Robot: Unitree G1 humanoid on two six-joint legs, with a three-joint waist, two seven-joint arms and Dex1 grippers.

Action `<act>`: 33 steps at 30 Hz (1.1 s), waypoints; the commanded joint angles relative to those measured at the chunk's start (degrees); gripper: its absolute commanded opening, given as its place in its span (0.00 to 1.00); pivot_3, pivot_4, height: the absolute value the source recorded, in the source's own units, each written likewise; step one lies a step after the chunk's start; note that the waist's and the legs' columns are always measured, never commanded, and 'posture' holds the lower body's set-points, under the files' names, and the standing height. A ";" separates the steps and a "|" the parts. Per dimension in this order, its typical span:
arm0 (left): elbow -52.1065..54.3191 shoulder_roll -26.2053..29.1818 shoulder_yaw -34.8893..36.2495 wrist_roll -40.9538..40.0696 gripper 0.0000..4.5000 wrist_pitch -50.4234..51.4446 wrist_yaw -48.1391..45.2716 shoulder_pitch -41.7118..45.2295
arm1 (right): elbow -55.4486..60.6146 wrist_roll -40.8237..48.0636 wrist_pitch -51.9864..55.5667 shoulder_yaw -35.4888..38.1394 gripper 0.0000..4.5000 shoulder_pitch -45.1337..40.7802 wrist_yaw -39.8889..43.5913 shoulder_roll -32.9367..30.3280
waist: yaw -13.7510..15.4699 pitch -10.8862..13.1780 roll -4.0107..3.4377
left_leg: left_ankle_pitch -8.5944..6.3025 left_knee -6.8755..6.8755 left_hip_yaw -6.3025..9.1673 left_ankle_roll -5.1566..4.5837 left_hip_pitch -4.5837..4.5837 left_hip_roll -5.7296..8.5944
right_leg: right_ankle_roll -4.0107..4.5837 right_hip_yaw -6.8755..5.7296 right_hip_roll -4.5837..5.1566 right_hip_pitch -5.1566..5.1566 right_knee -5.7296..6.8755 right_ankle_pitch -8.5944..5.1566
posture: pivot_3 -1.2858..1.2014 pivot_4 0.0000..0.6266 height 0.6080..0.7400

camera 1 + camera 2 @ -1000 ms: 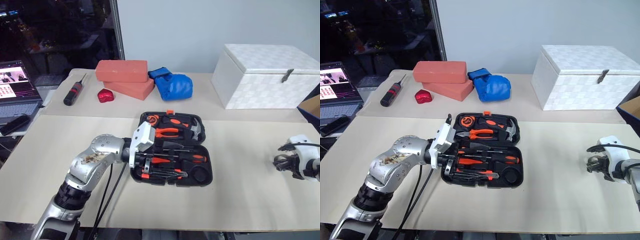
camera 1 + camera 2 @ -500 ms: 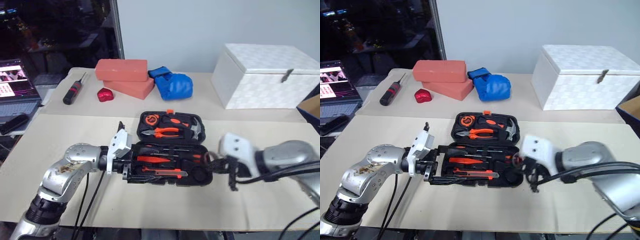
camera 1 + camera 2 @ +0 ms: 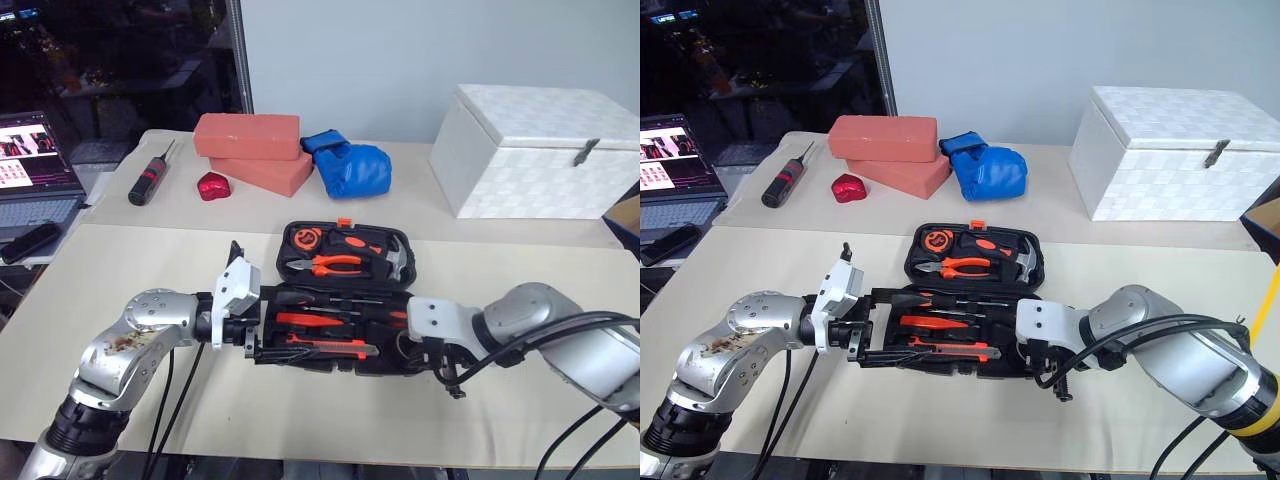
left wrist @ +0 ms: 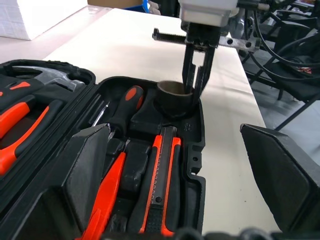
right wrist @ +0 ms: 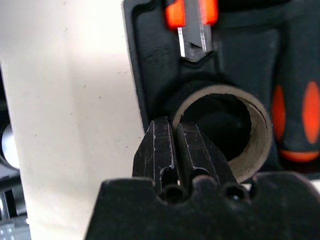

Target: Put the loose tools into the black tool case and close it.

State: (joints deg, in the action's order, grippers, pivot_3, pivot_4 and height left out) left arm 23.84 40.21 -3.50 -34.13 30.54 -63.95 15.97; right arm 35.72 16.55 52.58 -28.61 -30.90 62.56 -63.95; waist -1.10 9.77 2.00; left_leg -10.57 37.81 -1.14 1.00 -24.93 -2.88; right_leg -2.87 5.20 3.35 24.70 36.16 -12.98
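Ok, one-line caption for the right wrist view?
Shut right gripper at the rim of a tape roll in the open case, beside the utility knife.

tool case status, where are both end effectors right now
Left end effector open at the case's near-left corner. Right end effector shut, tips at the tape roll. Black tool case open, tools seated. Both end effectors blocking the lid.

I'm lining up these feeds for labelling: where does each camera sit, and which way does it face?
Head views: on the head, looking down over both arms at the open black tool case on the table.
Left wrist view: along the open left gripper across the case to the right gripper.
Right wrist view: along the shut right gripper at the tape roll.
Shared: the utility knife.
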 commanded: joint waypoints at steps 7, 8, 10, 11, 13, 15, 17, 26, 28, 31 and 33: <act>2.63 0.31 1.31 -1.27 1.00 0.28 1.34 -0.40 | -2.94 -6.39 -4.63 -5.38 0.20 -3.02 6.04 1.50 | 0.10 0.00 0.01 | 0.01 0.02 0.01 0.01 0.09 -0.01 | 0.01 -0.03 0.00 -0.09 0.00 0.01 | 0.52 0.24 0.97; 2.64 0.38 1.40 -1.28 1.00 0.27 1.36 -0.49 | -2.98 -6.60 -4.93 -5.22 0.27 -2.92 6.34 1.55 | 0.10 0.00 0.01 | 0.01 0.02 0.01 0.01 0.11 -0.01 | 0.01 -0.03 0.00 -0.11 0.00 0.01 | 0.52 0.24 0.97; 2.41 0.58 1.72 -1.28 1.00 0.41 1.58 -0.65 | -2.38 -5.77 -4.69 -3.47 0.43 -2.67 6.98 1.27 | 0.23 0.00 0.01 | 0.00 0.01 0.01 0.00 0.11 0.00 | -0.01 -0.03 0.00 -0.11 -0.01 0.00 | 0.52 0.24 0.97; 2.15 0.67 1.95 -1.38 1.00 0.64 1.76 -0.72 | -1.87 -4.89 -4.44 -2.05 0.50 -2.44 7.27 0.99 | 0.38 0.00 0.01 | 0.00 0.01 0.02 0.00 0.11 0.00 | -0.03 -0.03 0.00 -0.12 -0.01 -0.01 | 0.52 0.24 0.97; 1.34 0.49 2.58 -2.00 1.00 1.44 2.39 -0.72 | -0.55 -2.11 -3.38 1.50 0.50 -1.71 7.59 0.90 | 0.50 0.00 0.01 | 0.00 0.00 0.04 0.00 0.08 0.01 | -0.08 -0.04 0.00 -0.13 -0.01 -0.04 | 0.52 0.24 0.97; -0.42 -0.50 3.76 -3.44 1.00 4.53 5.15 0.08 | 1.28 2.39 -0.63 6.86 0.50 -0.15 7.16 1.93 | 0.49 0.00 0.01 | -0.01 0.00 0.05 -0.01 0.02 0.02 | -0.17 -0.04 0.01 -0.12 -0.03 0.00 | 0.52 0.24 0.97; -2.68 -2.77 5.54 -5.27 1.00 8.58 10.25 2.08 | 2.81 8.24 3.09 14.75 0.50 2.06 5.00 4.53 | 0.43 0.00 0.01 | -0.02 0.00 0.09 -0.02 0.01 0.02 | -0.36 -0.05 0.00 -0.12 -0.01 0.10 | 0.52 0.24 0.97; -22.36 -14.03 11.20 -3.55 1.00 26.91 37.23 21.84 | -9.91 6.72 23.63 35.08 0.50 -4.16 -24.33 23.34 | 0.26 0.19 0.42 | 0.33 0.08 0.37 -0.08 0.28 0.14 | -0.28 -0.16 -0.05 -0.49 -0.02 0.50 | 0.52 0.24 0.97; -28.16 -15.33 10.93 -1.56 1.00 27.78 39.90 25.45 | -15.38 4.49 23.64 33.95 0.50 -6.81 -28.78 25.70 | 0.11 0.19 0.43 | 0.34 0.08 0.35 -0.10 0.37 0.14 | -0.20 -0.15 -0.03 -0.59 -0.06 0.51 | 0.52 0.24 0.97; -35.54 -16.47 10.05 1.15 1.00 27.07 41.23 29.72 | -23.50 1.97 22.31 32.51 0.50 -10.28 -33.05 28.83 | -0.29 0.19 0.43 | 0.34 -0.03 0.35 -0.10 0.30 0.14 | -0.41 -0.14 -0.05 -0.44 -0.05 0.63 | 0.52 0.24 0.97; -41.92 -17.45 8.89 3.78 1.00 26.19 41.95 33.08 | -30.75 0.22 19.23 31.00 0.50 -11.74 -34.38 29.94 | -0.38 0.19 0.43 | 0.34 -0.17 0.38 -0.11 0.21 0.15 | -0.22 -0.14 -0.08 -0.36 -0.01 0.64 | 0.52 0.24 0.97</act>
State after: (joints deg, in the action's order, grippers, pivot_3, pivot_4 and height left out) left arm -14.06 23.13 5.77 -32.60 57.92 -22.70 45.63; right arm 9.82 18.73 75.15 2.73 -40.61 29.89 -34.46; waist -1.48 9.96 2.43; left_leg -10.24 37.60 -0.76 0.88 -24.74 -2.72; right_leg -3.00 5.06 3.27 24.36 36.13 -12.32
